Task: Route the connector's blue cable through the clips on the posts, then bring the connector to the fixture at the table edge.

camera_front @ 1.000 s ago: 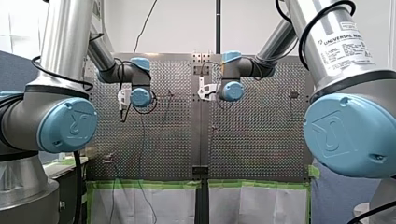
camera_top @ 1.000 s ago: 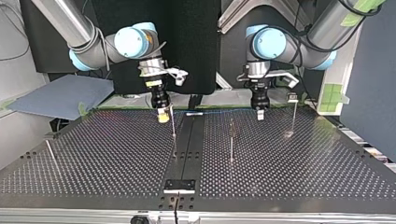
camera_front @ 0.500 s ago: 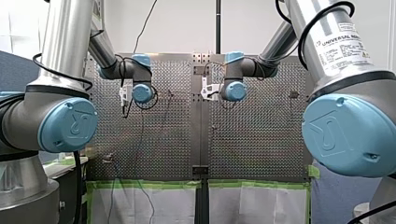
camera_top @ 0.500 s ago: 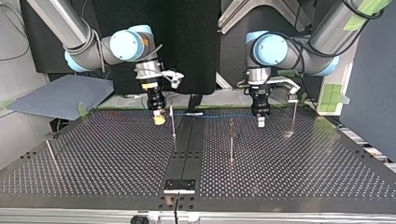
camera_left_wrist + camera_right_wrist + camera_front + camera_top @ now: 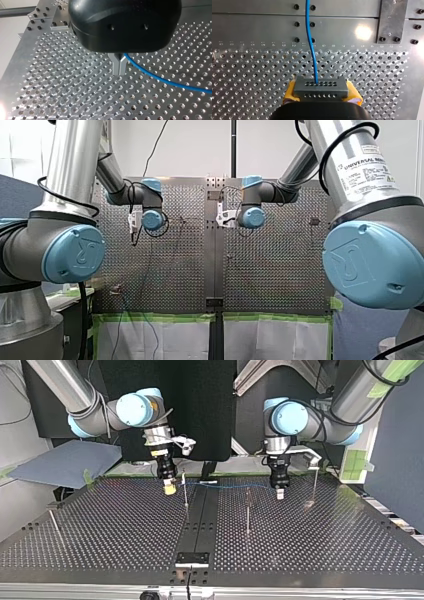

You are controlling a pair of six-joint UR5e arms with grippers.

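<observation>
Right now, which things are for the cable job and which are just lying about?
For the job: blue cable, connector in my right hand, my left hand pinching the cable, posts, fixture.
Just lying about: grey-blue sheet at the top view's left, green tape.

Left wrist view: the black housing (image 5: pixel 125 22) covers the roots of the left gripper (image 5: pixel 120 68)'s fingers (image 5: pixel 116 65). The blue cable (image 5: pixel 160 78) runs off the frame edge.
Right wrist view: the connector (image 5: pixel 321 87) hides most of the right gripper (image 5: pixel 321 96)'s yellow pads (image 5: pixel 289 93).
Top view: the clips (image 5: pixel 248 491) on the posts (image 5: pixel 247 515) are too small to tell whether the cable sits in them.
</observation>
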